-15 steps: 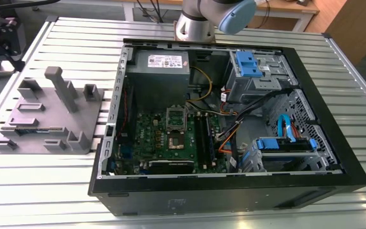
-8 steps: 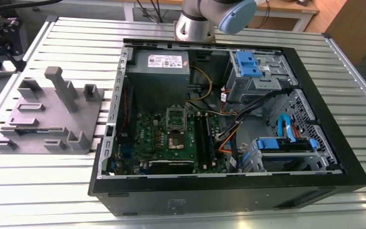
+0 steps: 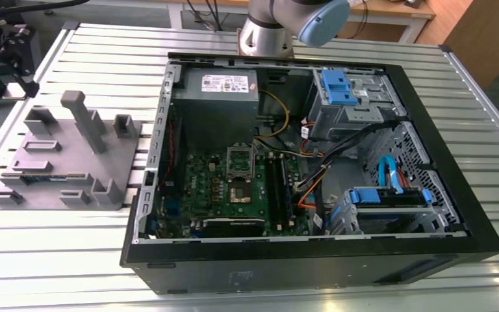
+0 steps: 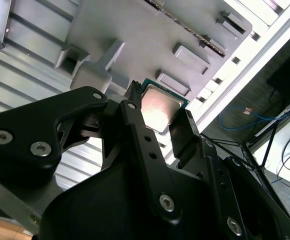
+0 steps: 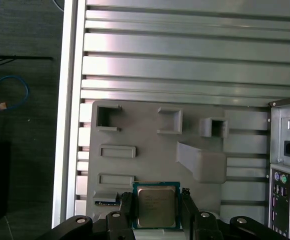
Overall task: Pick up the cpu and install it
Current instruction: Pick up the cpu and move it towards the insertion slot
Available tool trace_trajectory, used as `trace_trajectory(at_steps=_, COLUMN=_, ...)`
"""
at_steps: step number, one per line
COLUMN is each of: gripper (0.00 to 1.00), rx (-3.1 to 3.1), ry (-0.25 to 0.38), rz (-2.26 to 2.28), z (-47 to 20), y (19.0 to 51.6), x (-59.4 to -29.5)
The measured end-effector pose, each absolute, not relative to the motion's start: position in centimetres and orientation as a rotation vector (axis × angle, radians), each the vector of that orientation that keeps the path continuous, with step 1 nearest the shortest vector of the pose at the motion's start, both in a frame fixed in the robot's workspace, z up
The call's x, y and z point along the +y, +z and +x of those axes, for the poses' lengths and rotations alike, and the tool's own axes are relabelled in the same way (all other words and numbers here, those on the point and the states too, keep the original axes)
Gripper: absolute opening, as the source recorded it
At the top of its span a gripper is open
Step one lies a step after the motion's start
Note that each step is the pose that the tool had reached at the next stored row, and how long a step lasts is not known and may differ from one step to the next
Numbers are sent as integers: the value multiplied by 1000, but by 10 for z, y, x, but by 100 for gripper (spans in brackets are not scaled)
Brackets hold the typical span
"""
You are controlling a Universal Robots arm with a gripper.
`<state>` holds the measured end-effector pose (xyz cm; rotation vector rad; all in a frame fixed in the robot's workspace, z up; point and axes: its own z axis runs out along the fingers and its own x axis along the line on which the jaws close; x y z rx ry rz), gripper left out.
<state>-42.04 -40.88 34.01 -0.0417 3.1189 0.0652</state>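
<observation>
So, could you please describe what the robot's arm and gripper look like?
The arm is a silver-grey metal tube with a rounded light-blue joint cap. The gripper is matte black, built of angular linked plates fastened with silver screws, ending in two slim fingers.

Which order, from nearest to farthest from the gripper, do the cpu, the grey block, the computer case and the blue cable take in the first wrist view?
1. cpu, held in the gripper.
2. grey block, right behind the cpu.
3. computer case, beside the block.
4. blue cable, down on the floor.
</observation>
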Motion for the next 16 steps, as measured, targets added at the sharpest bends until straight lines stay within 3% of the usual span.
trace_trajectory(at_steps=16, gripper=47, rx=3119, ry=65, rz=-42, z=-410, y=340, x=-409)
